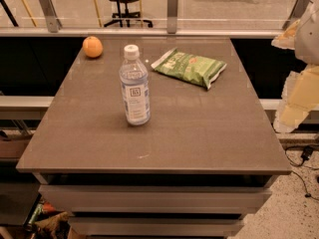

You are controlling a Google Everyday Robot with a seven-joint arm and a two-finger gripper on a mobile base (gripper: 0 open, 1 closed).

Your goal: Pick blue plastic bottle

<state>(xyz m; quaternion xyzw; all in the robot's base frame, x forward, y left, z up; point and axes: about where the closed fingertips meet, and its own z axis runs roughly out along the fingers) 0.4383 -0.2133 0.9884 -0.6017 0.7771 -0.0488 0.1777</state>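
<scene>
A: Layout on the surface [199,133]?
B: The bottle [134,86] stands upright, left of centre. The round fruit [92,47] sits behind it at the far-left corner. The snack bag [189,67] lies flat, right of the bottle and further back. None touch.
A: And the claw [291,108]?
B: Beyond the right edge, well apart from the bottle.

Dim warm light; gripper [295,101] at right edge looks washed pale.

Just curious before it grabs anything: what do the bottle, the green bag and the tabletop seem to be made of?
Blue plastic bottle: clear bluish plastic, see-through, white cap. Green bag: probably glossy foil or plastic film, crinkled with shine. Table: smooth, grey, faintly speckled, perhaps stone or laminate. The gripper hangs at the right edge, off the table.
</scene>
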